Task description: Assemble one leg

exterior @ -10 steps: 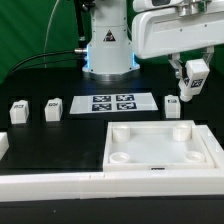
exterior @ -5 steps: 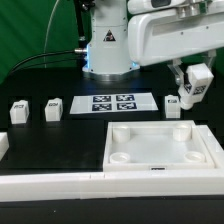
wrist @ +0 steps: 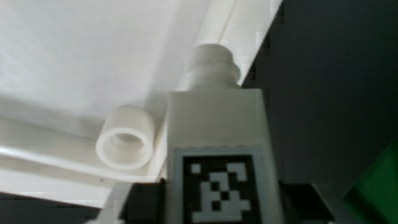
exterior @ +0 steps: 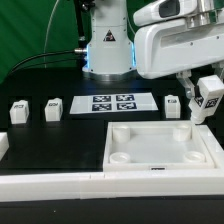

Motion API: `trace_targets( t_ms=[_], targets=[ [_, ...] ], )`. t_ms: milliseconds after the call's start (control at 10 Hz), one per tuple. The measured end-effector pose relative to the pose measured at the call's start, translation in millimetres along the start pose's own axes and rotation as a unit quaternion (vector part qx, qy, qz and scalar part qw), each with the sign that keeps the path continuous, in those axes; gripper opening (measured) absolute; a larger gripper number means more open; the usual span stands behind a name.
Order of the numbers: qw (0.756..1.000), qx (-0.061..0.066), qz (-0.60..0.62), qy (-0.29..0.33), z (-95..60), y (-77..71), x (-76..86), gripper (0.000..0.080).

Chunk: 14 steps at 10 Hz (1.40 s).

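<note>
In the exterior view, the gripper (exterior: 206, 90) is pinching the leg (exterior: 209, 104) between its fingers, near the worktop's edge on the exterior view's right. The leg is hanging tilted, its tagged face showing toward the camera, just beyond the far corner of the tray (exterior: 160, 160) on that side. Whether its lower end is touching anything cannot be told. The tray itself is lying toward the worktop's near edge, with round sockets showing in its corners. A second leg (exterior: 172, 106) is standing upright just beside the held one, between it and the marker board (exterior: 112, 104), which is lying flat in the middle of the worktop, toward the far edge. Two more legs (exterior: 18, 112) (exterior: 52, 109) are standing apart from each other near the edge on the exterior view's left. The robot base (exterior: 107, 45) is rising at the far edge.

In the wrist view, the leg (wrist: 217, 130) is filling the middle of the picture, clamped from both sides, with its black-and-white tag (wrist: 217, 186) facing the camera and a rounded peg (wrist: 210, 62) sticking out of its far end. Behind it the white tray is spreading out, and one round socket (wrist: 128, 140) is sitting just beside the leg. The dark worktop (wrist: 329, 80) is showing along the other side.
</note>
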<state>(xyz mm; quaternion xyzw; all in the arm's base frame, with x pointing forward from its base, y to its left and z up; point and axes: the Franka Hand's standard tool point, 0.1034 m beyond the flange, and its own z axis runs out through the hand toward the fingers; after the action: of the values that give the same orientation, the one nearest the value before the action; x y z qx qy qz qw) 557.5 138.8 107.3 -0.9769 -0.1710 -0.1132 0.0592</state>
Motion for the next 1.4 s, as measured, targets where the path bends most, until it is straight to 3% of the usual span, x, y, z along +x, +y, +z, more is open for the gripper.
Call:
trace_targets(
  t_ms=[100,200,400,500,700,800,900,1400],
  targets=[
    [1.0,0.0,0.0,-0.002,0.7,-0.3,-1.1,0.0291],
    [0.999,-0.009,-0.005,0.039,-1.7,4.6,6.6,0.0291],
    [0.991,-0.039,-0.01,0.131,0.8,18.1,-2.7,0.0291],
    [0.994,-0.033,-0.003,0.104,5.2,25.2,-5.7,0.0291],
    [0.995,-0.027,0.013,0.094,2.1,38.2,18.4,0.0291],
    [0.997,-0.01,0.053,0.06,8.6,45.2,20.7,0.0291],
    [0.997,-0.009,0.056,0.061,7.9,48.3,27.9,0.0291],
    [0.996,-0.015,0.049,0.074,8.7,49.9,27.1,0.0291]
  ],
)
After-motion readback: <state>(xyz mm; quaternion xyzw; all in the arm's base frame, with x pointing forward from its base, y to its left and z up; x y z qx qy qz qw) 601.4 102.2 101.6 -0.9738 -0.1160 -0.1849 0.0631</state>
